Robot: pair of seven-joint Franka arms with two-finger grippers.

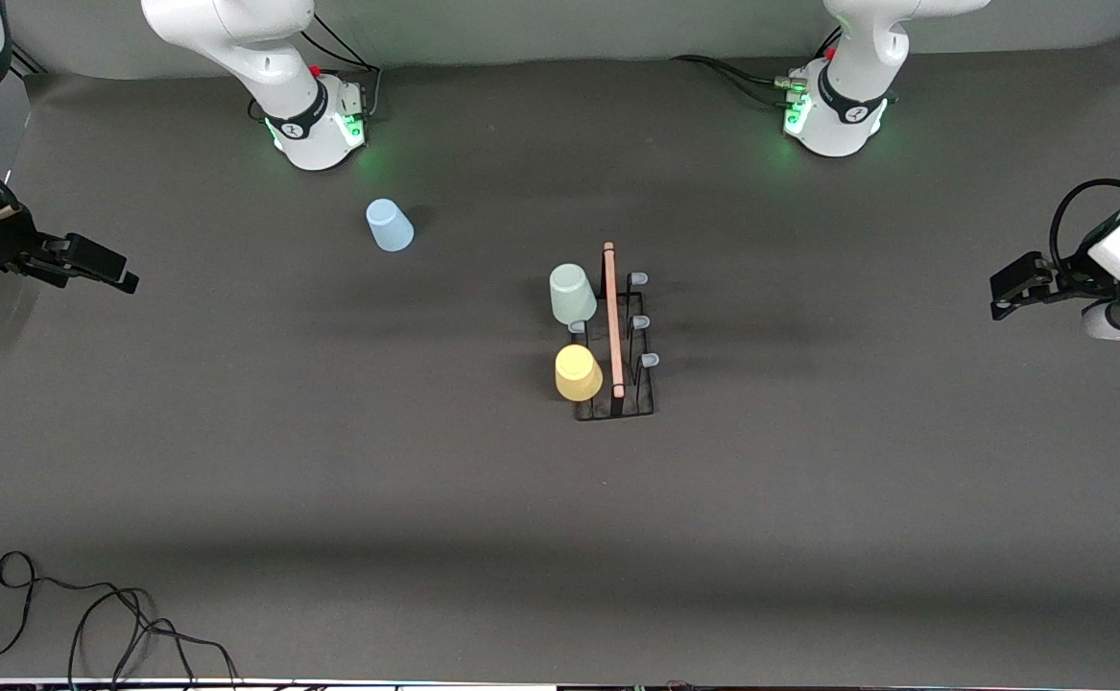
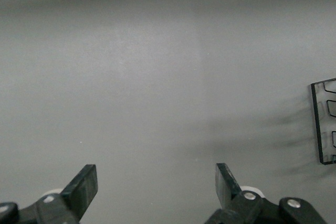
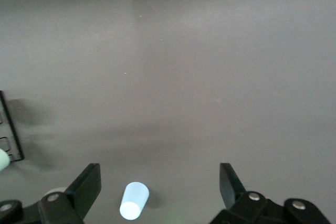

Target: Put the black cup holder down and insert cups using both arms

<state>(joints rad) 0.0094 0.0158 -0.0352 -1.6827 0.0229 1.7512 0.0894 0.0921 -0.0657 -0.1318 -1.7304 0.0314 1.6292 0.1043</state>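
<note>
Meanwhile light blue cup (image 1: 389, 226) stands apart from black cup holder (image 1: 615, 384), both pincers (image 2: 156, 182) (image 3: 159, 182) spread.

1. Black cup holder (image 1: 617, 384): upright mid-table, wooden rod handle on top
2. Pale green cup (image 1: 572, 294): inverted on a prong, right arm's side
3. Yellow cup (image 1: 579, 372): inverted on the nearer prong, same side
4. Light blue cup (image 1: 389, 226): inverted on table, near right arm's base
</note>
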